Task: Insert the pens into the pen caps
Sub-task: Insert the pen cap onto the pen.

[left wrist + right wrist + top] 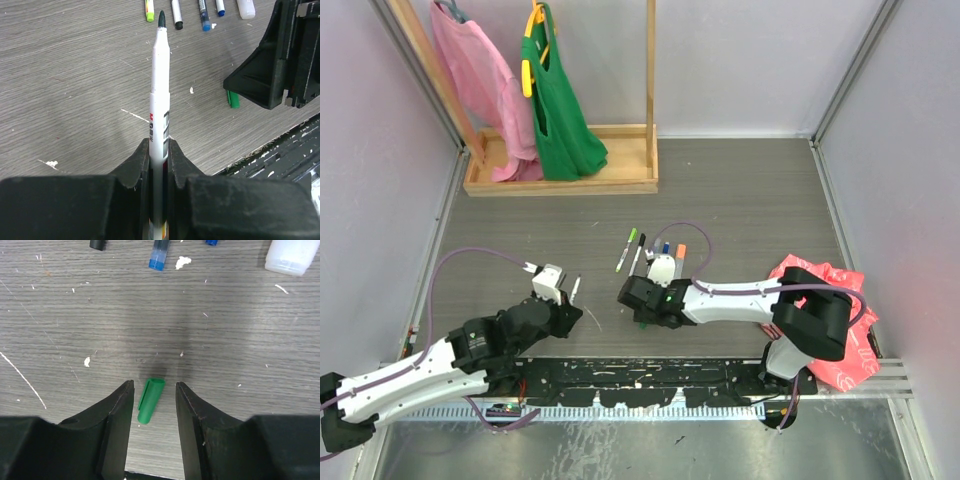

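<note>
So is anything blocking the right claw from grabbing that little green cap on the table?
Nothing visible does. The green cap lies flat on the table, between the open fingers of the right gripper, with a small gap on each side. The other pens lie farther off.

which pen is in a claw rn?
The dark-green-tipped pen, white barrel, uncapped, clamped in the left claw. The other pens lie loose in a row on the table.
</note>
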Available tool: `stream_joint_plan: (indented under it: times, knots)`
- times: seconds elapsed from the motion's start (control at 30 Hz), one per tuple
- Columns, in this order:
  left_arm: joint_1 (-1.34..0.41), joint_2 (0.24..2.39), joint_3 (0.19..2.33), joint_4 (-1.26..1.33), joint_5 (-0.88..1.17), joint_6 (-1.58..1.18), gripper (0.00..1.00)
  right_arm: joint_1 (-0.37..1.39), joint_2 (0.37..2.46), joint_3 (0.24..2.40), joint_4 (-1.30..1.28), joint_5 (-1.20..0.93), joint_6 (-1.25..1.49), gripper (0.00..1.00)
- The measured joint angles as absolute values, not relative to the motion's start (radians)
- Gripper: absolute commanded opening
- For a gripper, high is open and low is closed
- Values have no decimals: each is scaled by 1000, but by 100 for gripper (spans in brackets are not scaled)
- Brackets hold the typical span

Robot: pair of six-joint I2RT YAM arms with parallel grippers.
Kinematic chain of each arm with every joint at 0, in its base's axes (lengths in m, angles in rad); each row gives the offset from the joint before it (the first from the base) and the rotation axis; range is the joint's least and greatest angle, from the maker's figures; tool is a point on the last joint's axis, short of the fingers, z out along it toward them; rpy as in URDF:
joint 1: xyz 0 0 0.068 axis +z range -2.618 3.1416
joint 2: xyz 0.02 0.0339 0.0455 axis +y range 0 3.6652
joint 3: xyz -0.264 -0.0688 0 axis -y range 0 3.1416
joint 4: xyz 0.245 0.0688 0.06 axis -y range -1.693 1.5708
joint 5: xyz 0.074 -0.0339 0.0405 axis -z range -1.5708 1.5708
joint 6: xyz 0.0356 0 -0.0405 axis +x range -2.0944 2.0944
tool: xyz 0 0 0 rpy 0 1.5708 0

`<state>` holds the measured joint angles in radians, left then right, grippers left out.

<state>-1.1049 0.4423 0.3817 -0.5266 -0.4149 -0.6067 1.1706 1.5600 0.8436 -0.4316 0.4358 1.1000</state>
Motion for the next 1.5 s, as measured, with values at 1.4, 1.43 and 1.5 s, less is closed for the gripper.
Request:
stream_joint_plan:
  times: [1.4,1.43,1.5]
  knots:
    - [-1105,413,382,-528,-374,-612,0,1268,1720,999,-556,464,1053,21]
    - [-1105,415,382,-528,-371,-612,0,1268,1720,1000,-556,462,1049,19]
    - [-1105,414,382,-528,-368,-612,0,1268,1720,1000,-556,462,1044,13]
